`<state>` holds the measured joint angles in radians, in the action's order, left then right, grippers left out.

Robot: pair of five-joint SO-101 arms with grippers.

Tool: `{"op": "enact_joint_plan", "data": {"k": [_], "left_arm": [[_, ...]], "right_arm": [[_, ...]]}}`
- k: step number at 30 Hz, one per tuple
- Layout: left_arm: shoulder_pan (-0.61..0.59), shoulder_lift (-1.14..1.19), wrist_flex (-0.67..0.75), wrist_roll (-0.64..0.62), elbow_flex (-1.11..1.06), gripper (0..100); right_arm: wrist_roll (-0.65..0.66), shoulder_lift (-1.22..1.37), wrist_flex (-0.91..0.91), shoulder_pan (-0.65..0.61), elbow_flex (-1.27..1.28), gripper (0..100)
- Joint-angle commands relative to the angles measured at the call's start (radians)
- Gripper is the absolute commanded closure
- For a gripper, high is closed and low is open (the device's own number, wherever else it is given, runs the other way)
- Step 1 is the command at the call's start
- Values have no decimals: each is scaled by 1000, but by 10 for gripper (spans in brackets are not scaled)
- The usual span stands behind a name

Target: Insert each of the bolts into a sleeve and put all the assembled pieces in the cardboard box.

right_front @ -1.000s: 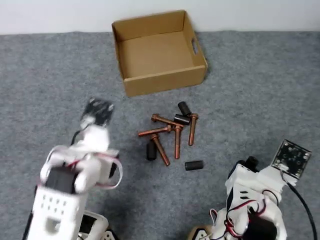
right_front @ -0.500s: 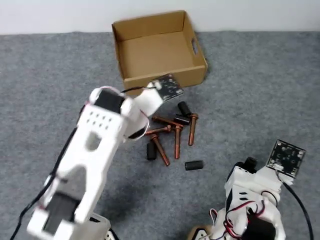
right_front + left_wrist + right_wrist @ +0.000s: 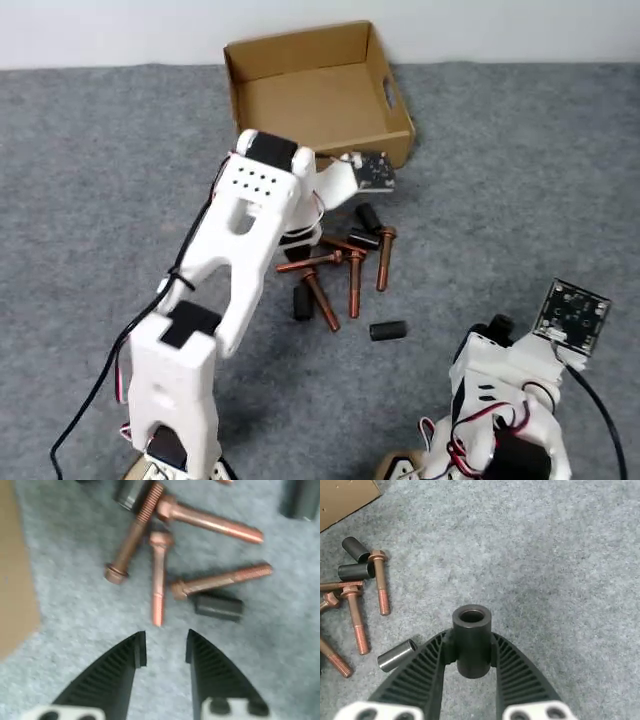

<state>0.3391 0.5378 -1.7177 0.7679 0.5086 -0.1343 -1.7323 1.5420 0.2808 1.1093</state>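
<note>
- Five copper bolts (image 3: pixel 354 275), crossed in a heap mid-counter (image 3: pixel 520 180); cardboard box (image 3: pixel 310 105) at 12 o'clock of the heap.
- Four loose black sleeves (image 3: pixel 388 330) around the heap.
- One left tool (image 3: pixel 165 647): released, poised over the heap.
- One right tool (image 3: pixel 472 647): clenched on a fifth sleeve (image 3: pixel 471 625), at the counter's 5 o'clock.
- Risk: the bolts touch and overlap, so closing there may catch two or scatter neighbours.
</note>
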Motion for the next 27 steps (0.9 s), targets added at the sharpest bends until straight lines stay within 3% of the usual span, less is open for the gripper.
{"op": "enact_joint_plan", "data": {"k": [1, 16, 27], "left_arm": [[31, 75, -35, 9, 137, 855], [72, 316, -34, 8, 305, 855], [72, 566, -34, 6, 552, 859]], "right_arm": [[12, -28, 1, 13, -3, 989], [12, -48, -4, 13, 8, 989], [12, -48, -4, 13, 9, 989]]}}
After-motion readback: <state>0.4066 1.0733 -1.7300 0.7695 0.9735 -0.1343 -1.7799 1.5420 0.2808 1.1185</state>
